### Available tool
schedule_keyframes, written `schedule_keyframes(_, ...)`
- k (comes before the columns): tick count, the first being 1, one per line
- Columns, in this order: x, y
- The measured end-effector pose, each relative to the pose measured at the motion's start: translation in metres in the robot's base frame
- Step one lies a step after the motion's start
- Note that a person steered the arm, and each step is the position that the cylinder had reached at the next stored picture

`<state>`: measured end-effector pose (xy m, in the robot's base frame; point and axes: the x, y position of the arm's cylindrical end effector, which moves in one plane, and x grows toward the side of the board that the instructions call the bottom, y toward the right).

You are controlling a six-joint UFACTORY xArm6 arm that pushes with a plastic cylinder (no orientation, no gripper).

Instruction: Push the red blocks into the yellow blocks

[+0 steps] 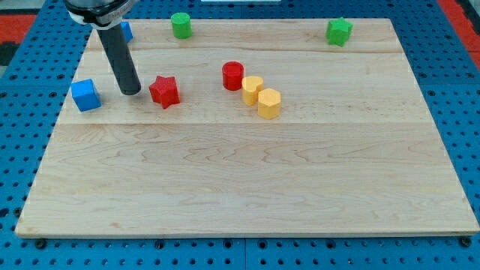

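A red star block [164,91] lies left of centre on the wooden board [247,180]. A red cylinder [233,76] stands to its right, touching a yellow heart-shaped block. A yellow hexagonal block [269,103] sits against that yellow one, lower right. My tip [130,91] rests on the board a short gap to the left of the red star, between it and a blue cube [85,94]. The tip touches neither block.
A second blue block [125,31] at the view's top left is partly hidden behind the rod. A green cylinder [181,25] stands at the top edge, a green star [339,31] at the top right.
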<state>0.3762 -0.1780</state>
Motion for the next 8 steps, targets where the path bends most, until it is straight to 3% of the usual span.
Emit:
schedule_keyframes(2, 0.015, 0.006)
schedule_keyframes(4, 0.015, 0.116)
schedule_keyframes(6, 0.002, 0.063)
schedule_keyframes(8, -0.019, 0.143)
